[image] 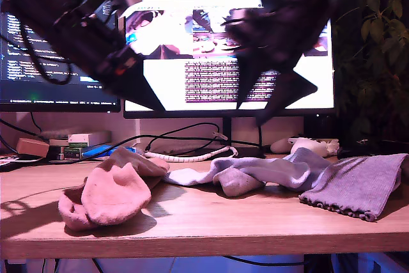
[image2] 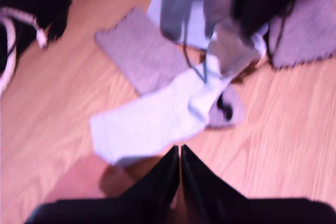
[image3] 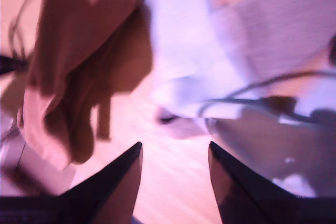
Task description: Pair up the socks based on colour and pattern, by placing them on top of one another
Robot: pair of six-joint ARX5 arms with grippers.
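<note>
The pink socks [image: 112, 193] lie heaped toward the exterior view's left. A tangle of white and pale-blue socks [image: 255, 174] is in the middle, and a grey-lavender sock [image: 358, 187] with a frilly cuff lies flat on the exterior view's right. My first gripper [image: 153, 103] [image2: 180, 150] hangs shut and empty high above the pink heap, facing a white sock [image2: 152, 119] and a lavender sock [image2: 136, 51]. My second gripper [image: 254, 112] [image3: 174, 148] hovers open and empty above the middle, with the pink sock [image3: 79, 66] and a white sock [image3: 184, 51] below it. Both wrist views are blurred.
Two lit monitors [image: 255, 62] stand behind the table [image: 204, 228]. A coiled white cable [image: 192, 156] and a white game controller [image: 307, 145] lie near the back. Small boxes [image: 83, 142] sit at the exterior view's left and a plant [image: 380, 23] at its right.
</note>
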